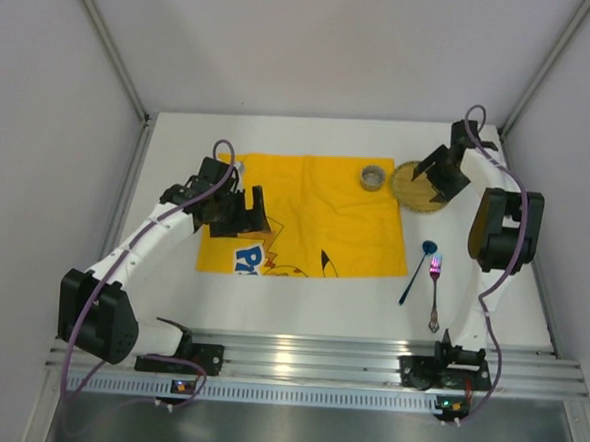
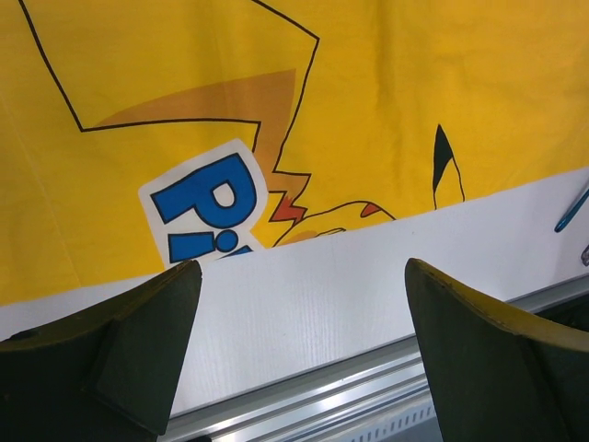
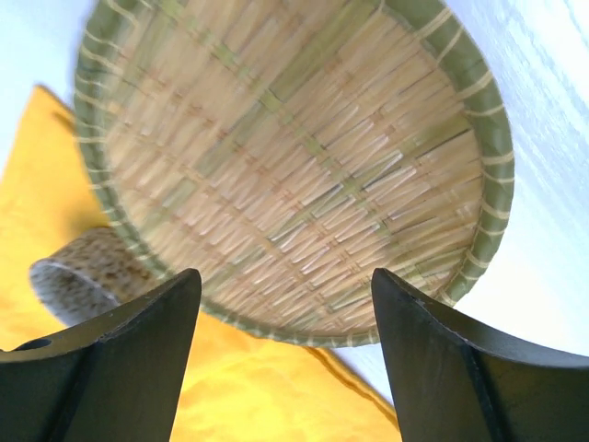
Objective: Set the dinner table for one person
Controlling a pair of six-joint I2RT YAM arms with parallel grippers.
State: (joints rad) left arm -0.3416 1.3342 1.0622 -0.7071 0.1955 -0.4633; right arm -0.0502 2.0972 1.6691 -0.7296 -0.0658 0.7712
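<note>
The white dinner table (image 1: 300,301) has a silver rail along its near edge. A yellow cartoon-printed cloth (image 1: 306,207) lies spread on it and fills the left wrist view (image 2: 368,101). A round woven bamboo plate (image 1: 414,189) lies at the cloth's far right corner and fills the right wrist view (image 3: 294,157). A small speckled cup (image 1: 374,177) stands on the cloth beside it. A blue spoon (image 1: 417,269) and an iridescent fork (image 1: 435,290) lie right of the cloth. My left gripper (image 1: 258,217) is open over the cloth's near-left part. My right gripper (image 1: 430,177) is open just above the plate.
White walls enclose the table on three sides. The aluminium rail (image 2: 368,387) with both arm bases runs along the near edge. A strip of bare white table (image 1: 300,301) lies between the cloth and the rail.
</note>
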